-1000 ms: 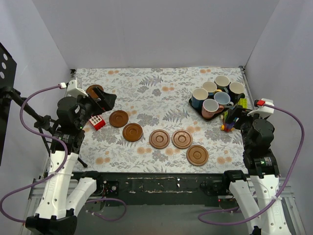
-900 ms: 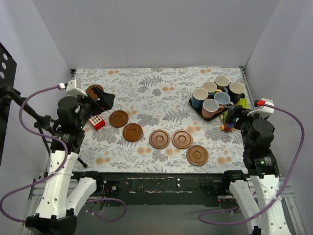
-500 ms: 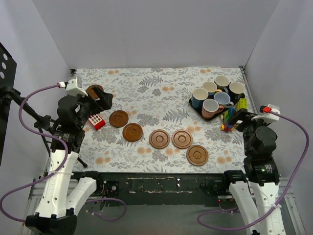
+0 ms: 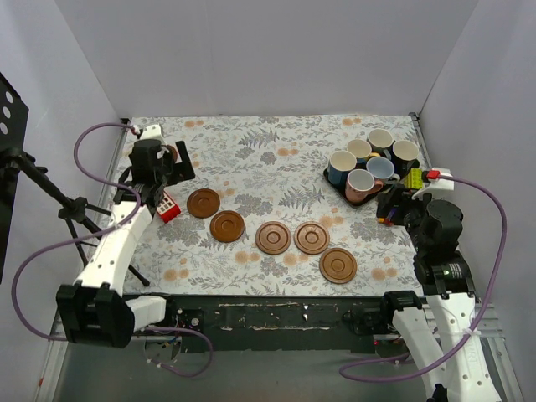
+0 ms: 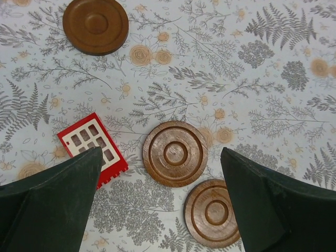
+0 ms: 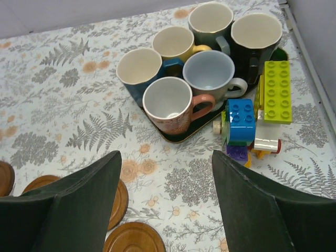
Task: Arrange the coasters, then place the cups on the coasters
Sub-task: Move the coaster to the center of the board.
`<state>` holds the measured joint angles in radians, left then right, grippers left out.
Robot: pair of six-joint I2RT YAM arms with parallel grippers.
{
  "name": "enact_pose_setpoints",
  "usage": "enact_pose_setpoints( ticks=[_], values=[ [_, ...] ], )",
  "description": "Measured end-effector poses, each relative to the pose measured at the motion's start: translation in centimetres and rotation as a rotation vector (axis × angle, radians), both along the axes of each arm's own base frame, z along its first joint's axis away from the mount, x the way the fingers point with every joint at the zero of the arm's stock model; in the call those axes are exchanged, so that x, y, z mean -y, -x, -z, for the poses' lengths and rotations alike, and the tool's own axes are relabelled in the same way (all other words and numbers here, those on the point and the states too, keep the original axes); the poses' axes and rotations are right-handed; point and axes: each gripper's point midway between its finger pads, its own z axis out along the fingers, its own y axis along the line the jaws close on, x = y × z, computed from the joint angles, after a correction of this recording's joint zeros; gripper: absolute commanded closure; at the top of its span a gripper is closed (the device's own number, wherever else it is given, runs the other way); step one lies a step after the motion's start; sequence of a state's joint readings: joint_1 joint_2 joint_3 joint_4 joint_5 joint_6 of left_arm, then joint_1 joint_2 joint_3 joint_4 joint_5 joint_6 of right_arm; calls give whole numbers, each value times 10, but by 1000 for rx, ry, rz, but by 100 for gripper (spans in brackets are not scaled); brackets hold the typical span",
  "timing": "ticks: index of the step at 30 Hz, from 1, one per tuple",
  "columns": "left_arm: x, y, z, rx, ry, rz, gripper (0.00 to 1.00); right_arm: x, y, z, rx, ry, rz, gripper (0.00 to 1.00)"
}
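The left gripper (image 5: 161,152) has swung out over the leftmost coasters (image 5: 175,154), jaws wide open and empty, likely to tidy the row. The right gripper (image 6: 165,156), jaws open, has edged toward the cups (image 6: 167,102), all still on their tray (image 6: 179,138).

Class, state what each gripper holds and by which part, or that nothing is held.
Nothing is held. The left gripper and the right gripper hang open and empty, clear of the round reddish-brown coasters and ceramic cups.
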<state>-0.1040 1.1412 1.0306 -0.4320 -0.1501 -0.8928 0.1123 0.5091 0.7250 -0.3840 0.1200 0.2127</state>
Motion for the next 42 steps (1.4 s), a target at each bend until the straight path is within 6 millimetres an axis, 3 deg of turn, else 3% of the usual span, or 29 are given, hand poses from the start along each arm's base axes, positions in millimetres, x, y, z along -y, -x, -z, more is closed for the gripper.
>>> enact_pose_setpoints(
  ticks=[9,14,23,25,29,33,42],
  values=[
    [4,-73,57,-135,-45,2,5,-22,1,7,-68,-19,-124,35],
    [-2,-125,69,-132,-70,-10,6,-30,8,8,-79,-35,-168,35],
    [-41,-194,74,-116,-64,-44,11,-38,16,12,-100,-47,-219,39],
    [-58,-200,90,-147,-57,-68,11,-38,18,15,-115,-47,-225,39],
    [-80,-193,131,-247,-50,-104,16,-39,20,18,-132,-48,-228,40],
    [-80,-190,158,-307,-45,-90,24,-41,21,20,-141,-52,-242,41],
    [-73,-203,166,-312,-62,-55,29,-47,20,23,-161,-65,-268,47]
  ],
)
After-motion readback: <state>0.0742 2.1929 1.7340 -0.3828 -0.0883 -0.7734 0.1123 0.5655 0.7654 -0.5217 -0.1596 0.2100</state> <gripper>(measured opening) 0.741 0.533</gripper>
